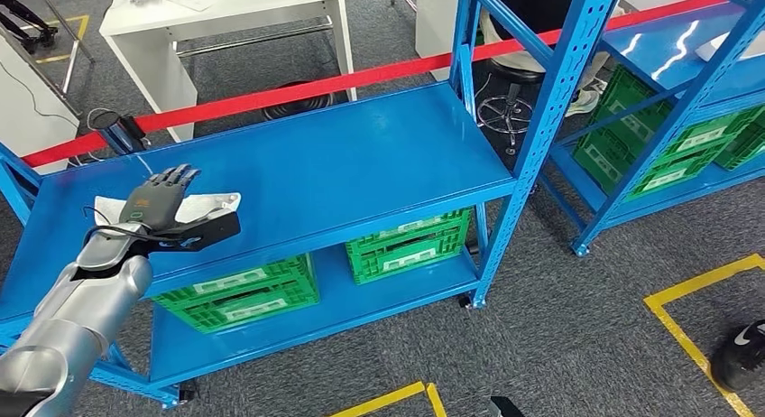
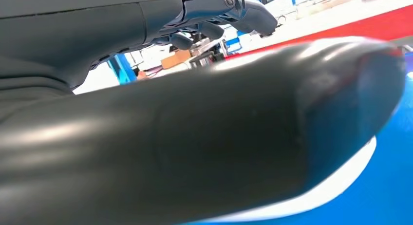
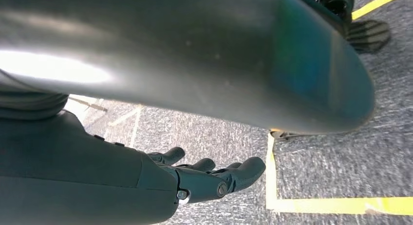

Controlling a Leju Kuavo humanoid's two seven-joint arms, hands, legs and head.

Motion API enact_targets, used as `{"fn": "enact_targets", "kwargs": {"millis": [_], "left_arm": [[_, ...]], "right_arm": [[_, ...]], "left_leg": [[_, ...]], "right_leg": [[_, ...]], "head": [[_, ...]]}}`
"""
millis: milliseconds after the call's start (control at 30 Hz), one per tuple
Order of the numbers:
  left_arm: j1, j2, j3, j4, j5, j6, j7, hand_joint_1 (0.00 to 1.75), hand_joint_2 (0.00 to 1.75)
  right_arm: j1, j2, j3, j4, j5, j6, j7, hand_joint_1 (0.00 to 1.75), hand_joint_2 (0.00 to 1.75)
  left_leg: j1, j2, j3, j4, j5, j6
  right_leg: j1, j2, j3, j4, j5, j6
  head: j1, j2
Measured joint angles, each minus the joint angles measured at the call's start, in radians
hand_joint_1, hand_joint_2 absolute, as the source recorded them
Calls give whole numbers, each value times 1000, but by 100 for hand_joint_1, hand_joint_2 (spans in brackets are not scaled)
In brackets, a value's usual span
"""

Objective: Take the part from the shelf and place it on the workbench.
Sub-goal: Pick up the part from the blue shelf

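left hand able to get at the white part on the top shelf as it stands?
Probably yes. The left hand is already over the white part on the blue shelf, fingers spread above it and thumb beside it. Nothing lies between them. Whether it has contact yet, I cannot tell.

shelf top (image 1: 361, 164): bare right of left hand (image 1: 158, 200) | upright post (image 1: 532, 137) bounds it

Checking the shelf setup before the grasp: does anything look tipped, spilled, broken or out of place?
Nothing stands out. The white part lies flat on the blue shelf under the left hand, and the green crates sit squarely below.
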Motion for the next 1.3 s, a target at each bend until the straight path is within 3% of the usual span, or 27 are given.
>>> {"fn": "enact_targets", "kwargs": {"millis": [67, 167, 267, 300, 367, 400, 433, 467, 533, 600, 767, 1133, 1267, 1300], "left_arm": [[0, 1, 0, -1, 0, -4, 0, 0, 0], [0, 1, 0, -1, 0, -14, 1, 0, 0], [2, -7, 0, -4, 0, -18, 5, 0, 0], [4, -10, 0, -4, 1, -19, 8, 0, 0], [8, -15, 0, 0, 2, -24, 17, 0, 0], [13, -19, 0, 1, 2, -27, 23, 0, 0], [17, -23, 0, 3, 2, -30, 28, 0, 0], [19, -26, 0, 5, 3, -34, 32, 0, 0], [21, -30, 0, 7, 6, -46, 39, 0, 0], [21, -31, 0, 8, 9, -60, 42, 0, 0], [20, -29, 0, 13, 43, -91, 12, 0, 0], [11, -2, 17, 14, 115, -191, -101, 0, 0], [11, 1, 18, 14, 125, -210, -109, 0, 175], [12, 1, 18, 15, 128, -212, -105, 0, 175]], "right_arm": [[-1, 1, 0, 0, -3, 0, 0, 0, 0], [-6, 1, 0, 0, -7, 1, -2, 0, 0], [-7, 1, 0, -1, -7, 1, -6, 0, 0], [-8, 1, 0, -1, -7, 1, -8, 0, 0], [-8, 0, 0, -1, -6, 1, -8, 0, 0], [-8, 0, 0, -1, -4, 1, -8, 0, 0], [-7, 0, 0, -1, -3, 1, -8, 0, 0], [-7, -1, 0, -1, -3, 1, -7, 0, 0], [-7, -2, 0, -1, -3, 0, -5, 0, 0], [-8, -3, -1, -1, -5, 0, -2, 0, 0], [-5, -3, -3, -1, -11, -1, 6, 0, 0], [-5, -3, -11, -1, -19, -2, 4, 0, 0], [-5, -3, -13, -1, -19, 0, -7, 0, 0], [-5, -3, -15, -1, -19, 0, -8, 0, 0]], "left_leg": [[-8, 0, 58, -111, 43, 15], [-19, 0, 84, -158, 29, 29], [-10, 1, 108, -188, 18, 37], [-8, 2, 116, -195, 15, 40], [-10, 2, 124, -196, 7, 47], [-11, 1, 126, -194, 3, 49], [-11, -1, 128, -190, -2, 49], [-11, -2, 130, -186, -6, 48], [-10, -4, 134, -173, -17, 42], [-12, -5, 132, -162, -25, 33], [-17, -5, 132, -165, -22, 34], [-17, -3, 138, -176, -17, 15], [-18, -4, 138, -176, -18, 15], [-18, -4, 138, -176, -18, 15]], "right_leg": [[1, 0, 11, -5, -11, 6], [-1, -1, 14, -18, -15, 23], [2, -5, 5, 6, -35, 35], [3, -5, -21, 53, -55, 38], [3, -4, -104, 186, -99, 41], [3, -4, -143, 236, -106, 43], [3, -4, -166, 252, -91, 44], [3, -4, -169, 228, -56, 43], [3, -5, -135, 113, 28, 40], [6, -5, -105, 28, 64, 32], [8, 1, -98, 9, 70, 21], [8, 1, -97, 8, 69, 15], [8, 1, -95, 6, 69, 15], [8, 1, -95, 5, 70, 16]], "head": [[1, 0], [-1, 0], [2, 0], [4, 0], [6, 0], [6, 0], [6, 0], [6, 0], [6, 0], [5, 0], [4, 0], [5, 0], [5, 0], [5, 0]]}}
